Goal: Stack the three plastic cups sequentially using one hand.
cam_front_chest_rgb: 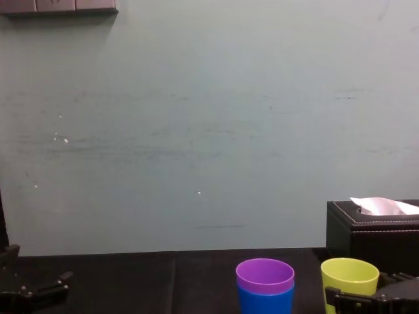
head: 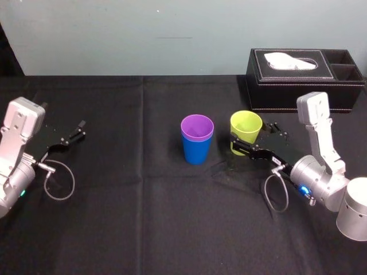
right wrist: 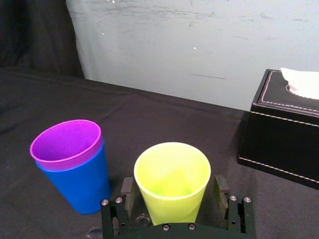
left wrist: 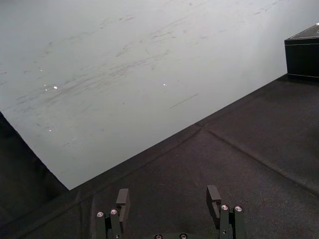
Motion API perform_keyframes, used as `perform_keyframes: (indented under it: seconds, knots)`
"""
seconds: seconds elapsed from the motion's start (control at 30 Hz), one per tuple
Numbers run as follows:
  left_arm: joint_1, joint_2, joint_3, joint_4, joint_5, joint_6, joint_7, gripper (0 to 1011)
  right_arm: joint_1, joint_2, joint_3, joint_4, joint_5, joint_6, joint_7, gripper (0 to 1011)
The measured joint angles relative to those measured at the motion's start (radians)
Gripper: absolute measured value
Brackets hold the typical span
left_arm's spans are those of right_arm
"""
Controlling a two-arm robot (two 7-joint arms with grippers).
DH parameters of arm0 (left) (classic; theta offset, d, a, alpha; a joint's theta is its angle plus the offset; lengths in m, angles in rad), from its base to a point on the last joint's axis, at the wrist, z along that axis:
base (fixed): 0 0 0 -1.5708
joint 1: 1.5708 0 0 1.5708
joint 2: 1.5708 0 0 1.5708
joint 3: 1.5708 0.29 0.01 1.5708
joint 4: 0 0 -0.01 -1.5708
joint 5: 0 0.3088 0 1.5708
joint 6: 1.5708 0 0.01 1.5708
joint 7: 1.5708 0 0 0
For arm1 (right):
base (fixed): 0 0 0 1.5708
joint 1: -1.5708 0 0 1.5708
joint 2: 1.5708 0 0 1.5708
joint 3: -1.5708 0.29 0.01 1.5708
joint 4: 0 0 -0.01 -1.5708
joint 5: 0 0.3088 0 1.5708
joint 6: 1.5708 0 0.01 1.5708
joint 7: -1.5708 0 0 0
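Black cloth covers the desk (head: 114, 229), and the three plastic cups stand upright on it around the middle. The purple cup (head: 197, 127) is nested inside the blue cup (head: 195, 152), with only its rim band showing above the blue one's edge. This pair stands at the centre of the desk. The yellow-green cup (head: 246, 127) stands just to their right, apart from them, with its mouth up and nothing inside it.

The right hand (right wrist: 173, 191) reaches in low from the near right and is set around the yellow-green cup. Its fingers (right wrist: 128, 189) are spread wide, one on each side of the cup's lower body. A narrow gap seems to show on either side, though I cannot tell for certain whether the pads touch the plastic. The cup's base appears to rest on the cloth.

The left hand (left wrist: 168, 196) sits at the far left of the desk, well apart from the cups, with its fingers spread wide and nothing between them.

A black stitched tissue box (head: 304, 77) sits at the far right, behind the yellow-green cup, with a white tissue poking from its top. A pale wall (cam_front_chest_rgb: 196, 131) rises behind the desk.
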Motion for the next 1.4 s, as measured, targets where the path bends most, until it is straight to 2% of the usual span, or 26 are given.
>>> perform_keyframes:
  seconds: [0.4, 0.63, 0.73, 0.97, 1.17, 1.4]
  knots:
    - [0.000, 0.000, 0.000, 0.000, 0.000, 0.000, 0.000, 1011, 0.006, -0.002, 0.001, 0.009, 0.000, -0.003, 0.002, 998]
    - [0.000, 0.000, 0.000, 0.000, 0.000, 0.000, 0.000, 1011, 0.004, -0.002, 0.001, 0.007, 0.000, -0.003, 0.001, 863]
    - [0.000, 0.000, 0.000, 0.000, 0.000, 0.000, 0.000, 1011, 0.004, -0.002, 0.001, 0.006, 0.000, -0.003, 0.001, 773]
    - [0.000, 0.000, 0.000, 0.000, 0.000, 0.000, 0.000, 1011, 0.003, -0.001, 0.001, 0.005, 0.000, -0.003, 0.001, 738]
    - [0.000, 0.000, 0.000, 0.000, 0.000, 0.000, 0.000, 1011, -0.008, 0.026, 0.004, -0.069, -0.018, 0.031, -0.004, 724]
    - [0.000, 0.000, 0.000, 0.000, 0.000, 0.000, 0.000, 1011, -0.004, 0.063, 0.021, -0.174, -0.012, 0.099, 0.008, 726]
